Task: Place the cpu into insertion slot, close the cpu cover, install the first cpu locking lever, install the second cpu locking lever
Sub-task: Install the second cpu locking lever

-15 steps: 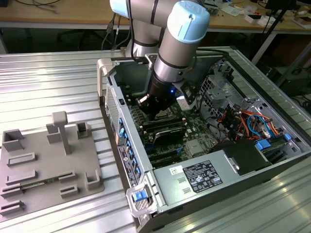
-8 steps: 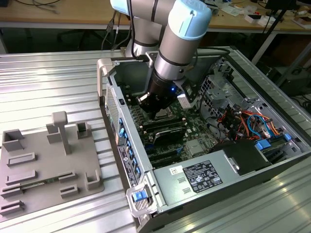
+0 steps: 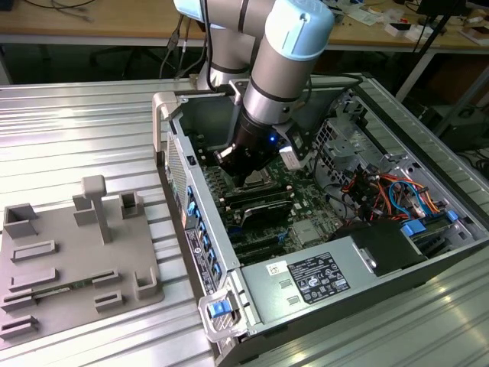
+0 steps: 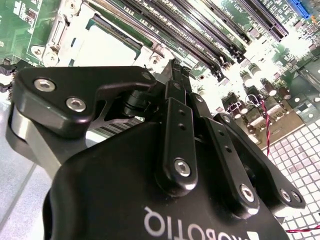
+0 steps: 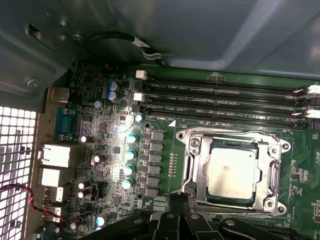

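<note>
The dull silver-grey square cpu (image 5: 233, 172) is seated in the silvery-rimmed insertion slot (image 5: 191, 165); the black end effector (image 4: 176, 67), fingers narrowed together, is positioned just beside the slot.

The arm (image 3: 286, 57) is built of grey metal tubes with pale blue joint caps, ending in a black wrist section with a small blue light. The hand (image 4: 175, 90) is matte black, its linkage bars pinned with silver screws, with white lettering on its body.

In the second wrist view the tool (image 4: 176, 70) body hides half the cpu (image 4: 107, 50).
</note>
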